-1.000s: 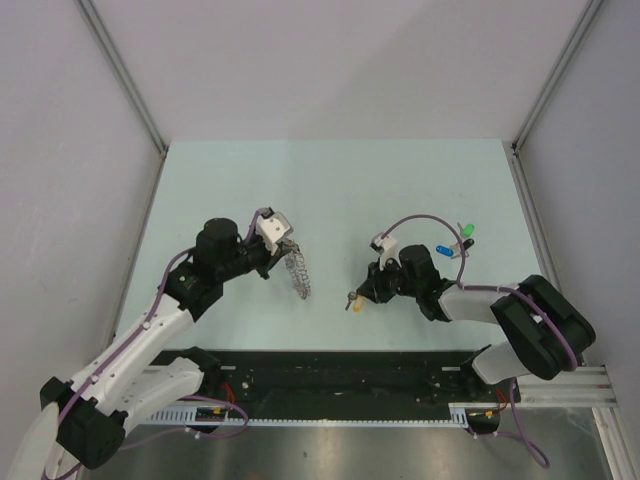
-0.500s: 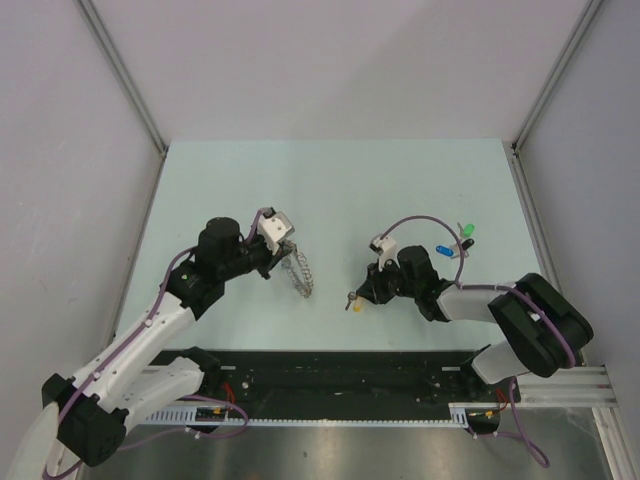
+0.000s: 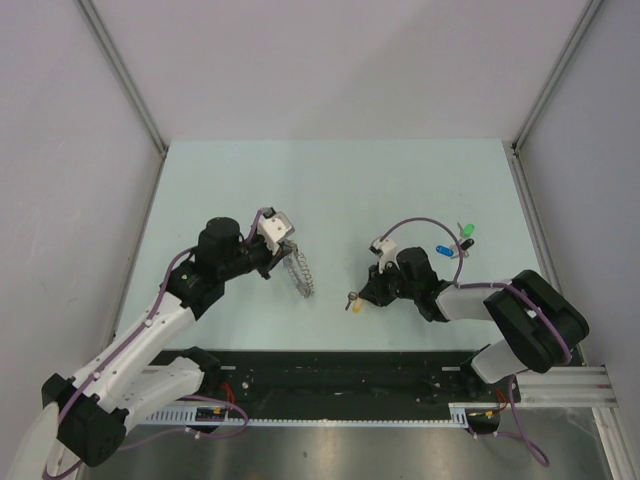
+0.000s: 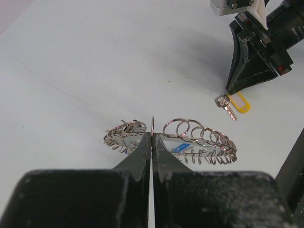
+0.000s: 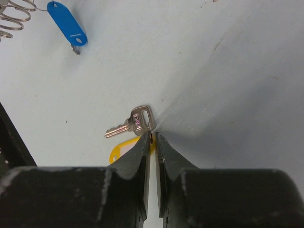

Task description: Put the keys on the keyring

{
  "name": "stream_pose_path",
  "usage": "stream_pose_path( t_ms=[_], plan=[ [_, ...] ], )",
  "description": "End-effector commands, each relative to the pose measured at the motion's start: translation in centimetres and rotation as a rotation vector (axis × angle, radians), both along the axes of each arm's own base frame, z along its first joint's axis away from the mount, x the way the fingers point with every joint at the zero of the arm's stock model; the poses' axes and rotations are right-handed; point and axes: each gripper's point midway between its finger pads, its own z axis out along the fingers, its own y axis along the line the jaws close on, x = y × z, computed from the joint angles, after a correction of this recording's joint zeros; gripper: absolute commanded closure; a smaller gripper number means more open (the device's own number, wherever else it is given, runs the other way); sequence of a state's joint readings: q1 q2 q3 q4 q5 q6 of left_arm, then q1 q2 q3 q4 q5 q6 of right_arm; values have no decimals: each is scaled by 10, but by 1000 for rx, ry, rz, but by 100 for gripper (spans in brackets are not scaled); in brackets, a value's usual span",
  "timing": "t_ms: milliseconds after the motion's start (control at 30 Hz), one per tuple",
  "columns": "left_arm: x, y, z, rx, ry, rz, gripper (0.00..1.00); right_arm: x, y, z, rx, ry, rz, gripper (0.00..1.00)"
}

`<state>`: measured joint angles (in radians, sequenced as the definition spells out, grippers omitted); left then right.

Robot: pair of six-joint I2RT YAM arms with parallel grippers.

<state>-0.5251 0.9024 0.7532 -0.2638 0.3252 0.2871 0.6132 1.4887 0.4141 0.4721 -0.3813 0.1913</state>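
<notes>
The keyring [image 4: 194,137], a wide loop of small steel rings, hangs just over the table with my left gripper [image 4: 152,137] shut on one of its loops; from above it [image 3: 300,272] shows left of centre. A blue-tagged key [image 5: 69,29] hangs from it. My right gripper [image 5: 153,136] is down on the table, its jaws nearly together on the small ring joining a silver key [image 5: 135,122] to its yellow tag [image 5: 118,151]. That key [image 4: 236,103] still lies flat. From above, the right gripper [image 3: 362,297] is right of the keyring.
Another blue-tagged key [image 3: 442,251] and a green-tagged one [image 3: 466,231] lie behind the right arm at the table's right. Grey walls close in the pale table [image 3: 330,180] on three sides. A black rail [image 3: 330,375] runs along the near edge.
The right gripper's jaws have narrowed around the yellow-tagged key's ring. The left gripper has not moved, but the keyring has swung a little in its grip.
</notes>
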Motion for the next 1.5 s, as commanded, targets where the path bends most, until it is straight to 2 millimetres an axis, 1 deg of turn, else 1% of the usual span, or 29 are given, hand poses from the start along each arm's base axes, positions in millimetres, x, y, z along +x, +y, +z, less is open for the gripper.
stream_pose_path(
  t_ms=[0,200,233,267,333,367,433,467,533,567,600,633,667,700,800,833,867,900,933,967,1033,1100,1167,1200,1333,1367,1400,1467],
  plan=[
    [5,-5,23,-56,-63,-10,100,0,0,-1,0,-8,-6,90],
    [4,-6,23,-58,-64,-13,100,0,1,2,8,-20,5,100],
    [4,-5,23,-57,-66,-12,100,1,2,5,13,-31,9,100],
    [4,-5,23,-57,-67,-12,100,4,4,13,25,-53,13,100],
    [4,-5,24,-56,-68,-16,100,3,6,23,15,-64,38,100],
    [3,-6,24,-58,-68,-23,100,4,9,41,18,-90,52,100],
    [0,-8,25,-62,-72,-41,100,7,8,56,-11,-152,59,100],
    [-3,-11,27,-69,-74,-68,100,10,7,74,-7,-190,55,100],
    [-9,-16,29,-78,-77,-112,100,12,4,87,-24,-223,69,100],
    [-14,-20,32,-87,-79,-153,100,8,1,88,-52,-220,89,100],
    [-17,-22,33,-91,-78,-178,100,9,4,108,-37,-271,110,100],
    [-20,-24,35,-94,-81,-199,100,7,5,116,-36,-288,126,100],
    [-23,-27,38,-94,-93,-229,100,3,4,117,-60,-295,151,100],
    [-28,-31,40,-103,-91,-270,100,2,5,135,-54,-323,162,100],
    [-35,-40,50,-97,-118,-347,100,-3,3,151,-104,-367,207,100],
    [-39,-42,48,-80,-99,-363,100,-2,5,169,-97,-406,209,100],
    [-40,-47,44,-58,-93,-391,100,-6,3,171,-120,-401,220,100],
    [-39,-51,55,-54,-116,-410,100,-6,2,176,-140,-425,232,100],
    [-42,-53,51,-32,-95,-427,100,-5,5,194,-132,-458,237,100],
    [-43,-60,58,-15,-123,-462,100,-9,3,196,-149,-458,248,100],
    [-46,-67,59,0,-127,-504,100,-10,5,212,-158,-508,265,100],
    [-43,-72,65,4,-152,-531,100,-14,4,217,-175,-519,284,100],
    [-43,-76,66,6,-171,-557,100,-20,8,225,-180,-547,315,100],
    [-44,-78,63,10,-170,-569,100,-22,10,227,-174,-556,326,100],
    [-54,-82,58,-16,-195,-631,100,-34,19,241,-126,-604,377,100],
    [-60,-82,50,-27,-182,-655,100,-36,21,244,-117,-614,390,100],
    [-60,-84,54,-44,-210,-666,100,-37,22,247,-108,-622,392,100],
    [-66,-85,53,-59,-212,-686,100,-40,25,250,-101,-639,411,100]
  ],
)
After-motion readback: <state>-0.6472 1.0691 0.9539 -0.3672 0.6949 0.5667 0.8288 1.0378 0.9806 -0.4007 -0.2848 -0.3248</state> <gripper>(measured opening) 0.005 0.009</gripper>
